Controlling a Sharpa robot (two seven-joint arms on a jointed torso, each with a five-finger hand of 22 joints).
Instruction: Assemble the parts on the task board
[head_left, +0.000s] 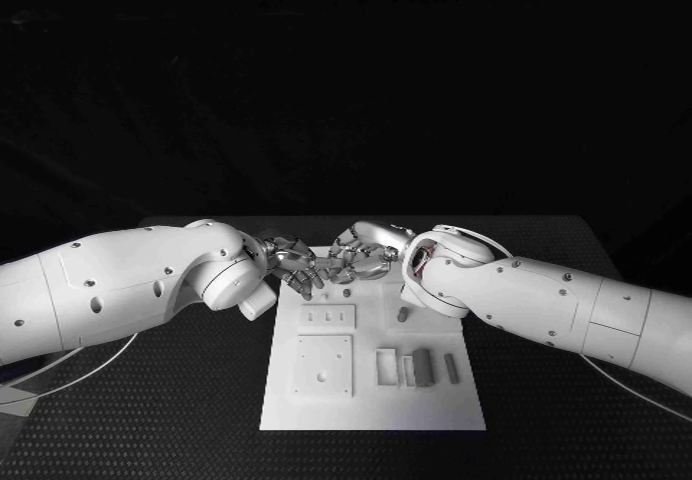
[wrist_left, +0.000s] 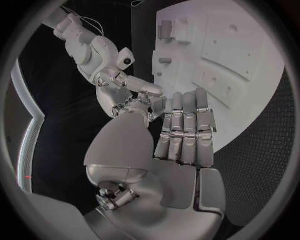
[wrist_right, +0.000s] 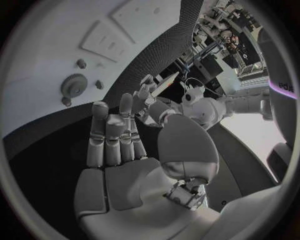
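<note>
both robot hands meet over the far end of the task board (head_left: 372, 395), the white plate lying lengthwise on the black counter (head_left: 173, 420). the left robot hand (head_left: 293, 266) and the right robot hand (head_left: 361, 255) have fingertips almost touching, and whether a part is pinched between them cannot be told; in the wrist views each shows a partly closed hand with fingers bent and side by side. the loose parts lie nearer the robot than both hands: a small peg (head_left: 404, 314) stands just beneath the right wrist, so the right arm seems closer to it. a grey block (head_left: 423, 366) and a slim bar (head_left: 451, 368) lie further toward the robot, long axes along the board.
</note>
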